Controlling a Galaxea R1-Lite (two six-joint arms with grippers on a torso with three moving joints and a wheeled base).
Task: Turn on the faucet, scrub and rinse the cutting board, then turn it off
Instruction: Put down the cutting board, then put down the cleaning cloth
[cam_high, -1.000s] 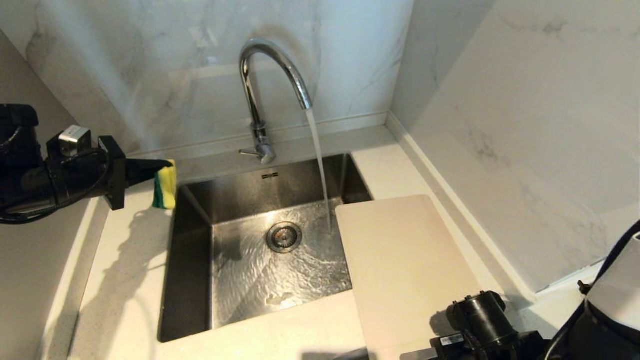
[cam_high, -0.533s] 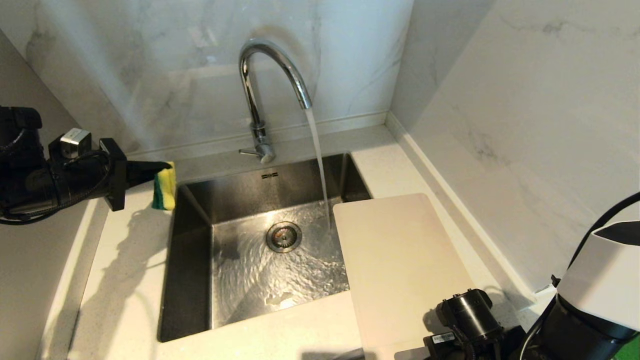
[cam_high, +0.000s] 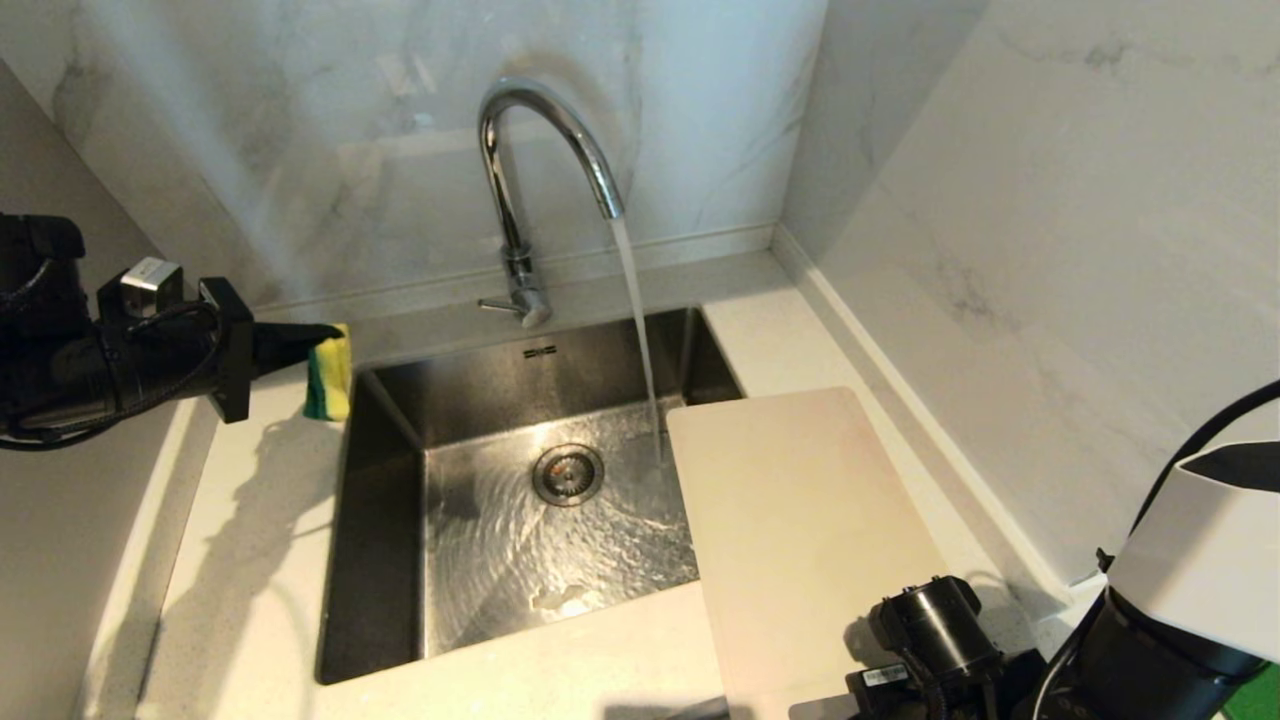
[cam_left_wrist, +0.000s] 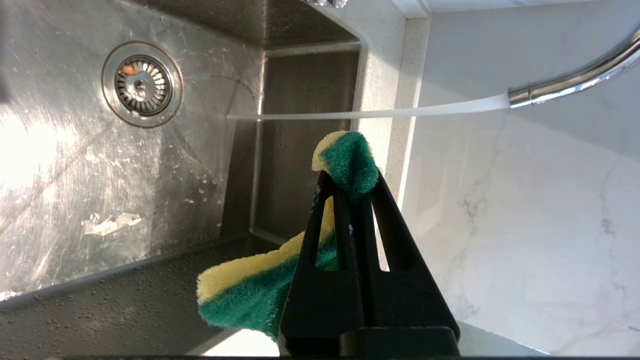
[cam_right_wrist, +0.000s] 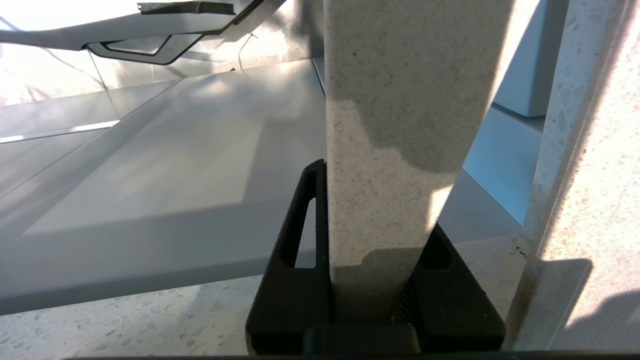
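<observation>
Two arms frame the sink as we look down on it. At far left, over the counter's left edge, we see the left gripper (cam_high: 325, 345) pinching a yellow-and-green sponge (cam_high: 330, 371), its black fingers (cam_left_wrist: 345, 235) pressed into the foam (the wrist view shows the sponge squeezed between them). Next comes the steel sink (cam_high: 390, 500), its floor wet and rippling around the round drain (cam_high: 568, 474). Behind it stands the chrome faucet (cam_high: 520, 180), a stream of water (cam_high: 640, 340) running from the arched spout to the sink floor near its right wall. To the right, the off-white cutting board (cam_high: 800, 540) lies on the counter, its left edge overhanging the basin just beside the stream. At lower right, the right gripper (cam_right_wrist: 372, 280) clamps the board's near edge.
</observation>
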